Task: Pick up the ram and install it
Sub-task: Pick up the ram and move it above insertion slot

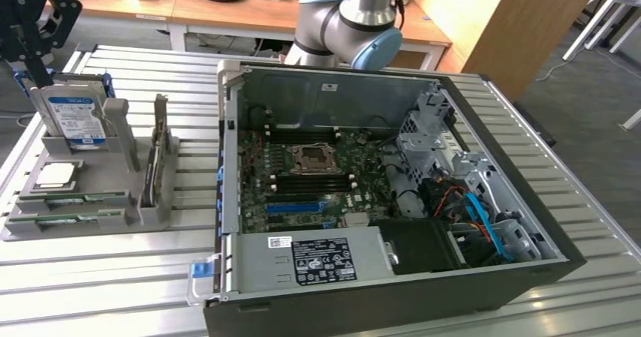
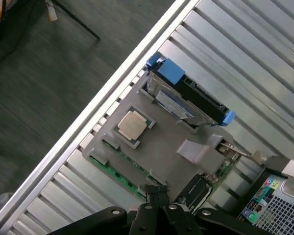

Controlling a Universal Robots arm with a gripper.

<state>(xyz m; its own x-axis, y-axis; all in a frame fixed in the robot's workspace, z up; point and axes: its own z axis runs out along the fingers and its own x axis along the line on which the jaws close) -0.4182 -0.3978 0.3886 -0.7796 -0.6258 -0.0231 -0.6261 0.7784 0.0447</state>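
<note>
The ram [image 1: 75, 199] is a narrow green stick lying flat in a slot at the near end of the grey holder [image 1: 150, 215]; a second green stick [image 1: 70, 219] lies beside it. In the wrist view the ram [image 2: 115, 175] runs along the holder's edge. My gripper [image 1: 40, 74] hangs well above the holder's far end, over the hard drive [image 1: 75, 115]. Its black fingers [image 2: 158, 192] are shut together with nothing between them. The open computer case [image 1: 228, 172] stands to the exterior view's right of the holder, with the motherboard [image 1: 311, 179] and its dark memory slots exposed.
The holder also carries a square silver processor [image 1: 55, 173] and an upright dark expansion card [image 1: 155, 164]. Inside the case are a power supply [image 1: 311, 260], cables and a drive cage [image 1: 440, 149]. The slatted metal table [image 1: 100, 292] ends close to the holder. Wooden desks stand behind.
</note>
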